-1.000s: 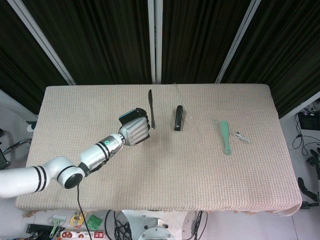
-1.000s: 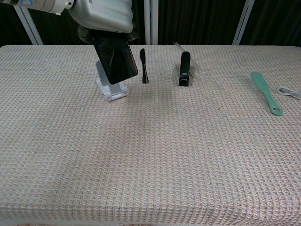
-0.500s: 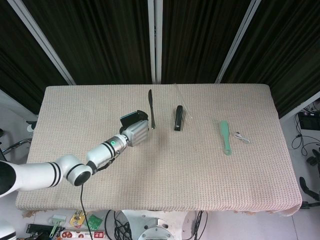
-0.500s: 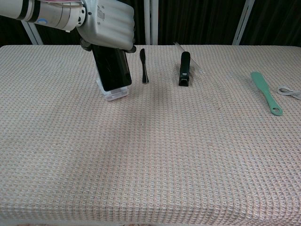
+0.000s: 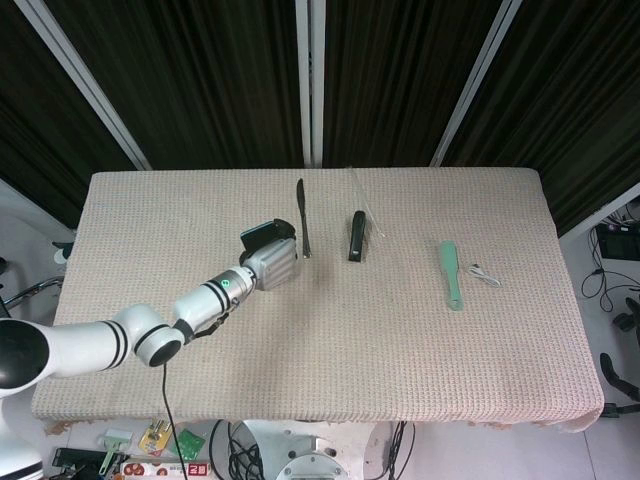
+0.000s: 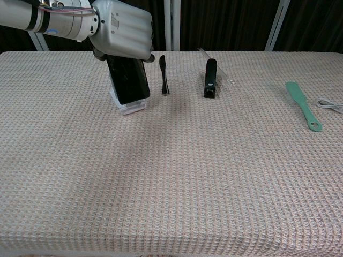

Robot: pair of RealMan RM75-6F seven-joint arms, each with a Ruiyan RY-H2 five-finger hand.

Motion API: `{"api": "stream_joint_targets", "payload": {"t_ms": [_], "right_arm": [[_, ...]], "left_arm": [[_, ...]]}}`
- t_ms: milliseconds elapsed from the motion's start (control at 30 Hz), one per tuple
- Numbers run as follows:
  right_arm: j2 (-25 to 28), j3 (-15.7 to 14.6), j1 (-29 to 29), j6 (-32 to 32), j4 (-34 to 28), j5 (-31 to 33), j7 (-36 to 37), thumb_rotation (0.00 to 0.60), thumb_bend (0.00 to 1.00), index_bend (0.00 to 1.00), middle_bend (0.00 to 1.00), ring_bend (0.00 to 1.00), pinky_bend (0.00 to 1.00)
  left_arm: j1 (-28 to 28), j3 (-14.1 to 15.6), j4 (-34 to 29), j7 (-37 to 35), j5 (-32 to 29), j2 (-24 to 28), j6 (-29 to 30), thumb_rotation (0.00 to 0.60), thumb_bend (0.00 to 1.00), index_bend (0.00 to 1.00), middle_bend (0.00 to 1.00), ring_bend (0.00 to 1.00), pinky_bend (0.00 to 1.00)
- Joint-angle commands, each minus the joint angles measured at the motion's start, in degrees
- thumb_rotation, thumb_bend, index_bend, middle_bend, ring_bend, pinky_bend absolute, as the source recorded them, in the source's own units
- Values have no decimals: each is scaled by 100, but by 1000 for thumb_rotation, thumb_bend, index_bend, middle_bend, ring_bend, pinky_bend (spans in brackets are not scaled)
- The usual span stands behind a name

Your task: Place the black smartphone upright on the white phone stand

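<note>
The black smartphone (image 6: 128, 79) stands nearly upright, leaning back a little, with its lower edge at the white phone stand (image 6: 130, 106), at about ten o'clock from the middle of the table (image 6: 177, 176) in the chest view. The risk I see is at release: if the lower edge is not fully behind the stand's front lip (I cannot tell from either view whether it is), letting go could let the phone slide forward or tip sideways, and a sideways pull from the withdrawing fingers could drag the light stand with it. The left hand (image 6: 121, 28) grips the phone's top end from above, its fingers curled over the upper edge, so the screen hangs below them toward six o'clock. The right hand is not in view.
</note>
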Motion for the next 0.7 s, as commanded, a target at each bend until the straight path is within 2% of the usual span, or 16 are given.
{"api": "stream_joint_targets", "payload": {"t_ms": [33, 700], "right_arm": [[5, -7, 4, -12, -8, -4, -11, 600, 293, 0, 0, 0, 0], [88, 18, -14, 2, -58, 32, -9, 600, 295, 0, 0, 0, 0]], "left_arm": [[-16, 33, 63, -39, -38, -50, 26, 600, 472, 550, 517, 430, 386], [44, 189, 172, -309, 71, -246, 230, 600, 472, 550, 497, 427, 386]]}}
